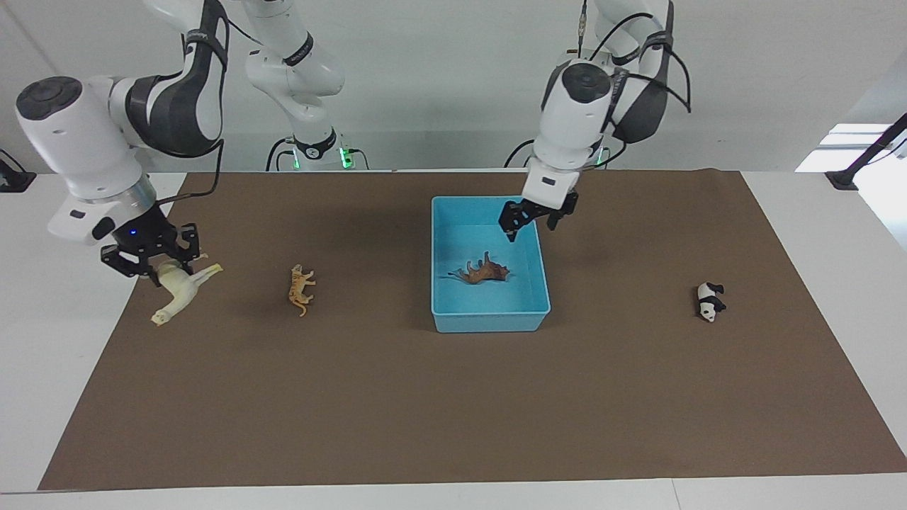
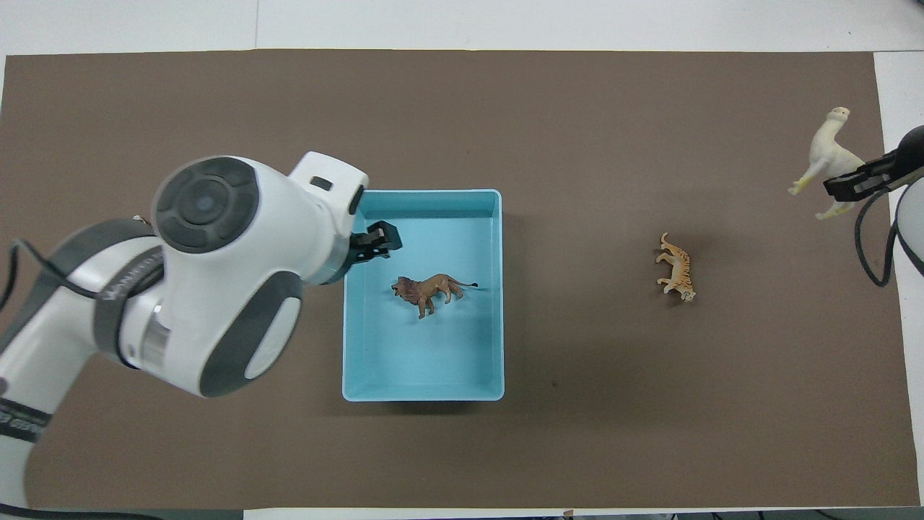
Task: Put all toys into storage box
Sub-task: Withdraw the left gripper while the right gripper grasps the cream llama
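Lion [image 1: 483, 273] lay in storage box [image 1: 489, 322]; left tool [image 1: 530, 221] open, empty, over box. Right tool [image 1: 150, 259] gripped cream long-necked figurine [image 1: 181, 292], raised. Tiger [image 1: 300, 288], panda [image 1: 708, 300] on worktop [image 1: 453, 404], unpicked.

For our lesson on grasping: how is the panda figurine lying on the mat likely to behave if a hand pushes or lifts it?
The panda looks like small moulded plastic, so probably stiff and light. It lies on its side on the brown mat, so it can hardly tip further. Its rounded body might slide or turn when pushed.
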You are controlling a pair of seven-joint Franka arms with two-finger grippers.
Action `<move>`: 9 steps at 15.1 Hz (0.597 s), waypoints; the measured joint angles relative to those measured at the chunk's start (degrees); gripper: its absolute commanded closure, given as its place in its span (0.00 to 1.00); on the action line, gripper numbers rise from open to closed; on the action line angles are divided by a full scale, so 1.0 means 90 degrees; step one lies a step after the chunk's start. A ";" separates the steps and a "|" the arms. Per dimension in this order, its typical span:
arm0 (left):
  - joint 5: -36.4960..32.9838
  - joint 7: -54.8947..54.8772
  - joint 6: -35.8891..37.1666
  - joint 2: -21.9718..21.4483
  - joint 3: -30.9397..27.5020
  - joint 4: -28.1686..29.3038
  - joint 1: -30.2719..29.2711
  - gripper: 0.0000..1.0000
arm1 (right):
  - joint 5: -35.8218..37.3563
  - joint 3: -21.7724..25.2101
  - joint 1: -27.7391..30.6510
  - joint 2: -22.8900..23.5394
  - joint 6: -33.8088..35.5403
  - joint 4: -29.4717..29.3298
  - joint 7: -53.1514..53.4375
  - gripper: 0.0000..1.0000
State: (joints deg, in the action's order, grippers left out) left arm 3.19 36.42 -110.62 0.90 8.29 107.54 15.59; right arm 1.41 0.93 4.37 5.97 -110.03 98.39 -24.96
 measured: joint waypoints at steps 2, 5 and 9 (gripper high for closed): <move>-0.0001 -0.1248 0.0078 -0.0102 -0.0060 0.0009 -0.0906 0.00 | 0.0003 -0.0031 -0.0769 -0.0129 0.0378 -0.0205 0.1299 1.00; -0.0078 -0.3480 -0.0024 -0.0066 -0.0093 0.0055 -0.2044 0.00 | 0.0011 -0.0069 -0.2307 -0.0133 0.0519 -0.0450 0.3616 1.00; -0.0709 -0.5285 -0.0844 0.0127 -0.0088 0.0506 -0.2854 0.00 | 0.0019 -0.0090 -0.3877 0.0268 0.0022 -0.0489 0.5505 1.00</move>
State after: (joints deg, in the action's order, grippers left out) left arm -3.19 -11.15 -118.22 2.04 7.49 112.10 -10.09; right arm 1.59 0.12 -30.52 8.38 -109.83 93.99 24.59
